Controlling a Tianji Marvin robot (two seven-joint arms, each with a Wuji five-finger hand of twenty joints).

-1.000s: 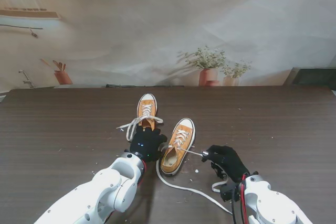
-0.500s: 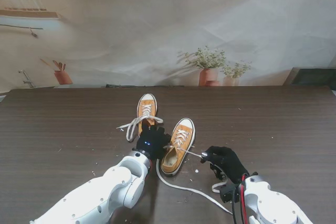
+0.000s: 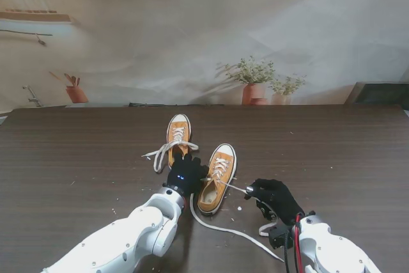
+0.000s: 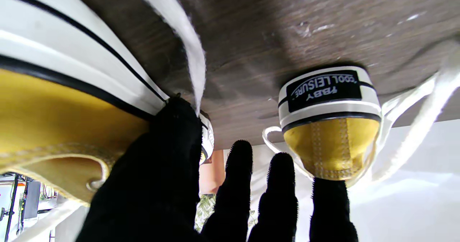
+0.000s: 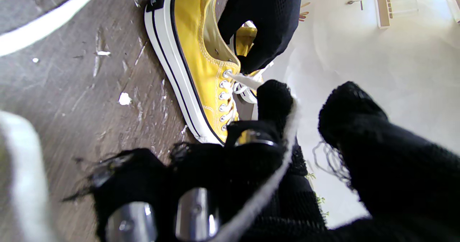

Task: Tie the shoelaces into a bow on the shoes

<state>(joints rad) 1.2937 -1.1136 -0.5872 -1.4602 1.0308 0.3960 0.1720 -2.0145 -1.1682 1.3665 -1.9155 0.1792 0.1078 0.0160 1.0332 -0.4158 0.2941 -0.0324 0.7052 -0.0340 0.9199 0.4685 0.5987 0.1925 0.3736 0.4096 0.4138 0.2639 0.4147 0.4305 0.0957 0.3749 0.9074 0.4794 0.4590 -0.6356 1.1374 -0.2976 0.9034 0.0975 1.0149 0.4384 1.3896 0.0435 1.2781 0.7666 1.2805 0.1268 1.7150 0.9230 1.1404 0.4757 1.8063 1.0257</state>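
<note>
Two yellow sneakers lie on the table. The far shoe [image 3: 179, 133] has loose white laces spread beside it. The near shoe [image 3: 217, 178] sits between my hands. My left hand [image 3: 185, 174] is open between the shoes, its thumb [image 4: 176, 127] against the near shoe's sole [image 4: 54, 73] and its fingers stretched toward the far shoe's heel [image 4: 330, 127]. My right hand [image 3: 275, 197] is shut on a white lace [image 3: 233, 187] that runs taut from the near shoe's eyelets [image 5: 224, 91]. The other lace [image 3: 223, 228] trails along the table nearer to me.
The dark wooden table [image 3: 332, 151] carries small white crumbs around the near shoe. Potted plants [image 3: 254, 84] stand past its far edge. A lace [image 4: 187, 55] passes beside my left thumb.
My left hand has slid down and to the right, in between the two shoes and against the near one. The right hand has held its place with the lace.
</note>
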